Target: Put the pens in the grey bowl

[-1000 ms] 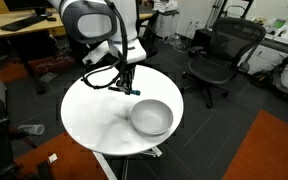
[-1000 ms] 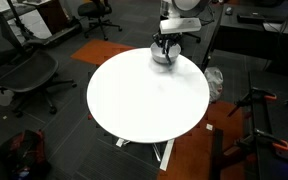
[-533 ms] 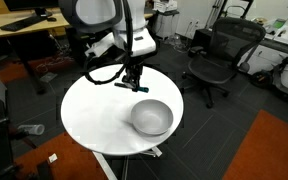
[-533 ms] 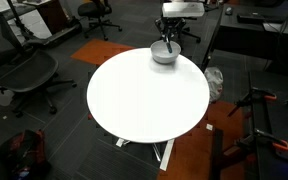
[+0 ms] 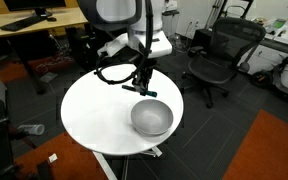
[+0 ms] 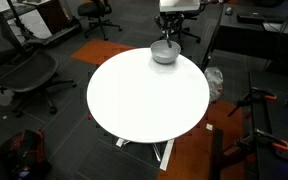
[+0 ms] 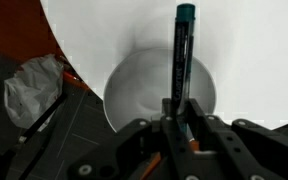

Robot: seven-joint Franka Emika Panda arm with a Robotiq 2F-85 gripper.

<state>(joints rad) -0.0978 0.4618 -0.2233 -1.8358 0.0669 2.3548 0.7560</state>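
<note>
Over grey bowl (image 5: 151, 118) | arm (image 5: 119, 12) upright | end effector (image 7: 181, 108) pointing down, clamped on pen (image 7: 183, 50)

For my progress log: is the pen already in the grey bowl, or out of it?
Out. In the wrist view the gripper is shut on the pen, holding it over the grey bowl.

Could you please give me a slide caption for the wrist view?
Gripper shut on the dark pen, with the grey bowl beneath it on the white table.
</note>
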